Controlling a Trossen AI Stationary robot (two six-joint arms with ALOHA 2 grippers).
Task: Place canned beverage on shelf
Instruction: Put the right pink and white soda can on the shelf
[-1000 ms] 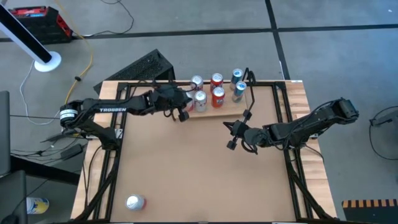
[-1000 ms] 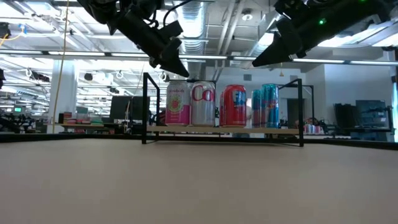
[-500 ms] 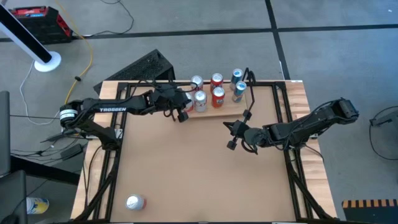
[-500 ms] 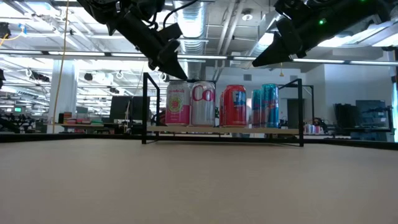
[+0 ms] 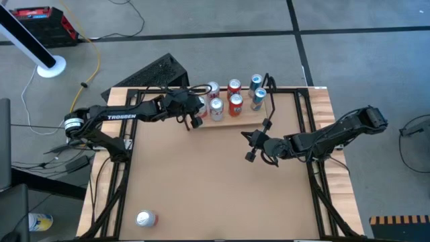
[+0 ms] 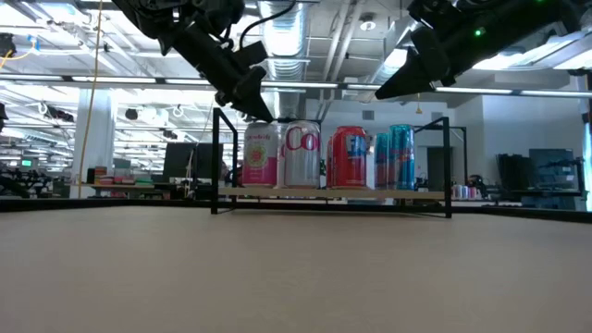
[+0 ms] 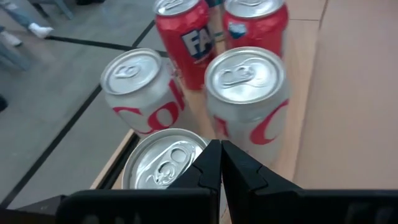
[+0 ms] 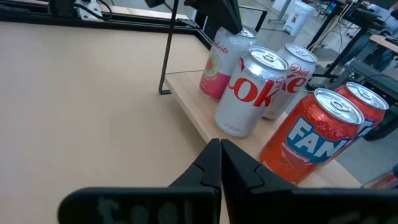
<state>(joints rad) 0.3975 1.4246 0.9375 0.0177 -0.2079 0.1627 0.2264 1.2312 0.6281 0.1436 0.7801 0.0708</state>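
I see the small light-wood shelf (image 5: pixel 232 107) with black rod uprights at the table's far edge, cans standing on it, my left gripper (image 5: pixel 195 119) clenched empty above its left end, my right gripper (image 5: pixel 250 146) pinched shut out front.

Overhead, table-level and both close wrist cameras share the shelf (image 5: pixel 232 111).

Seven cans (image 5: pixel 236 102) on one shelf (image 6: pixel 333 193), one loose can (image 5: pixel 146 218)

End effector (image 7: pixel 221 163) closed – above cans (image 7: pixel 247 99) on shelf (image 7: pixel 305 93)
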